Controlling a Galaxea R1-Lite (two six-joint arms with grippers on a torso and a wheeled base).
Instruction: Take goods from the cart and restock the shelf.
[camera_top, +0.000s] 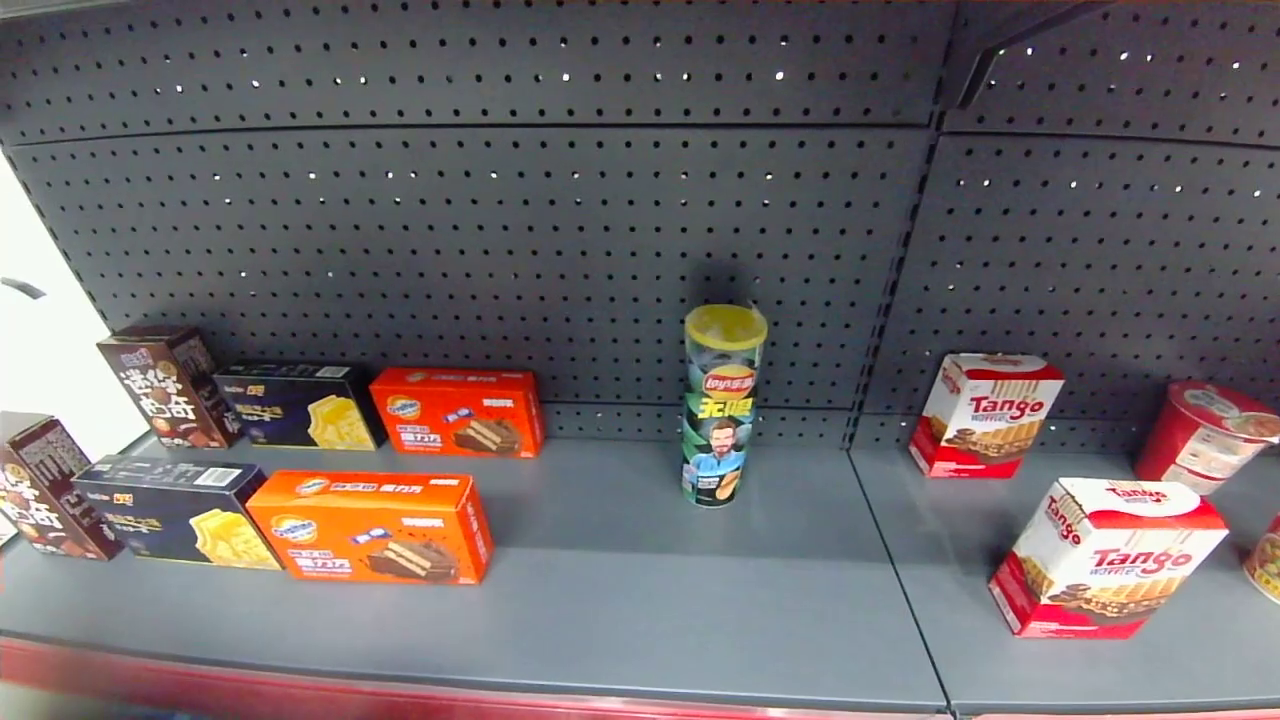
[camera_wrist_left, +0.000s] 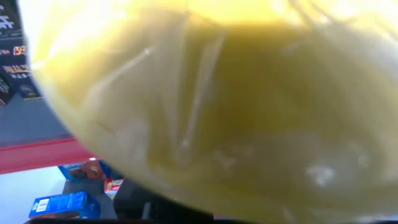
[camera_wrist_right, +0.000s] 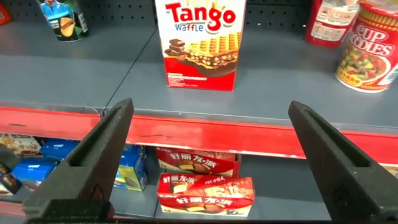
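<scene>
You are facing the grey shelf (camera_top: 640, 600), with its red front lip running across the right wrist view. The biggest goods on it are the orange boxes (camera_top: 372, 527) and dark boxes (camera_top: 175, 510) at your left, in two rows. At your right stand two red-and-white waffle boxes (camera_top: 1105, 555).

The chips can (camera_top: 722, 405) stands upright alone mid-shelf, near the pegboard back, well apart from both groups.

Your right gripper (camera_wrist_right: 211, 106) has its jaws spread wide and nothing between them. It sits just outside the red lip. One waffle box (camera_wrist_right: 200, 43) stands beyond the gap (not touching), with a cup of noodles (camera_wrist_right: 367, 46) beside that box.

A yellow translucent surface (camera_wrist_left: 236, 106) lies right against the left wrist camera. The left gripper is most likely clamped on it.
</scene>
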